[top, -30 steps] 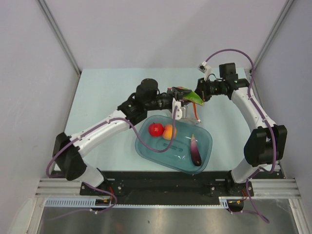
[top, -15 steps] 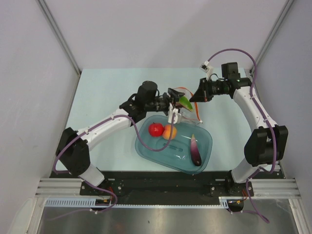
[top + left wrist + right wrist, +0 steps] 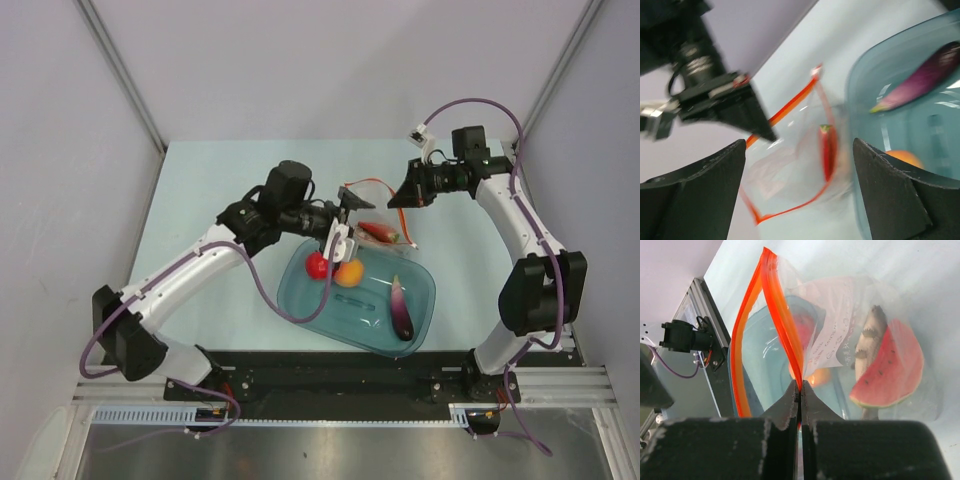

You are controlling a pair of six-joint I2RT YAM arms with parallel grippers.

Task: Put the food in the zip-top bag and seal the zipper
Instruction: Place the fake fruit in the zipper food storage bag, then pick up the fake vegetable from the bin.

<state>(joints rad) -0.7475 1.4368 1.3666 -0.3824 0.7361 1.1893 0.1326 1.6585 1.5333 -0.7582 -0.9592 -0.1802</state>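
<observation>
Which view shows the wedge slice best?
Right wrist: the wedge slice sits large in frame inside the bag, with its red face, seeds and rind sharp. Left wrist shows the slice blurred and edge-on. Top external shows only a small red sliver through the plastic.

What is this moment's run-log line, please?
left gripper: open, empty; right gripper: shut on zipper; bag: wedge slice, fish; tub: apple, orange fruit, eggplant
</observation>
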